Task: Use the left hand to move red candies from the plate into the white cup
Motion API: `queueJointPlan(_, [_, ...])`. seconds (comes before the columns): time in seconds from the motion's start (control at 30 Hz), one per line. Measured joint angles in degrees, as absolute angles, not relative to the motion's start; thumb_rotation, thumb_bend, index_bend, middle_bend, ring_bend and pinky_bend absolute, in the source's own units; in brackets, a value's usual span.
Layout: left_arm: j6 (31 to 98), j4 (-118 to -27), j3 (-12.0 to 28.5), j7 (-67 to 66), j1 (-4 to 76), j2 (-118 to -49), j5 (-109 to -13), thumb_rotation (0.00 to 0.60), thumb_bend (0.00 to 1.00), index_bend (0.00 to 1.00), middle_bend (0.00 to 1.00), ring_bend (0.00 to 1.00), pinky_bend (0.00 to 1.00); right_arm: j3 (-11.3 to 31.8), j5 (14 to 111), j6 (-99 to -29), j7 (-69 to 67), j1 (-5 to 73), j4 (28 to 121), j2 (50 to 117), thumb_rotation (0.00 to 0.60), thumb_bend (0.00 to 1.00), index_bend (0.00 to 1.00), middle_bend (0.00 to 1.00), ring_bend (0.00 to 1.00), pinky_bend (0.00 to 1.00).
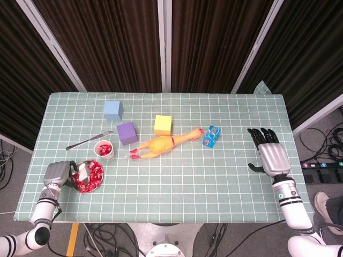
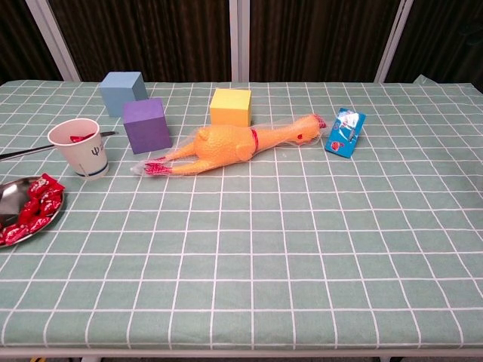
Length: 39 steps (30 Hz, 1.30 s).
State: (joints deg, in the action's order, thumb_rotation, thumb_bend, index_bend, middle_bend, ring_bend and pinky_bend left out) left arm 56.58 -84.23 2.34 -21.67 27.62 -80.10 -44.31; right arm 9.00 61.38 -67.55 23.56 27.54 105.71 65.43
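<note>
Reaching plate (image 1: 98, 182) edge, left robot hand (image 1: 56, 173) | grip unclear | right robot hand (image 1: 272, 155) spread | chest view shows neither

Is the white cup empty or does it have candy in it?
Not empty. The cup stands upright, and red candies show inside its rim. How full it is, the pictures cannot tell.

The head view looked steeply down from high above, taking in the whole table (image 1: 225, 176). The chest view sat low and close at the near edge, facing across. Both shared the white cup (image 1: 104, 150) and plate (image 2: 9, 197).
</note>
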Motion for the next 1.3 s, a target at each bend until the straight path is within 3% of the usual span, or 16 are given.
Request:
queueJointPlan(0.87, [52.11,-82.30,3.59,-21.20,30.25,-82.41,-46.69,0.600,0.19,0.52,0.67,1.00,1.00,9.03,60.42,-68.01,24.92,27.85,106.28,65.38,0.600,0.10,0.03,0.09,0.00,0.00])
queueJointPlan(1.3, [50.72,-81.83,3.32,-21.04,30.65,-82.03,-45.54,0.600,0.25,0.62,0.72,1.00,1.00,9.14,59.74,-67.77,25.23,28.23,105.88,65.71,0.600,0.10,0.03,0.09,0.00,0.00])
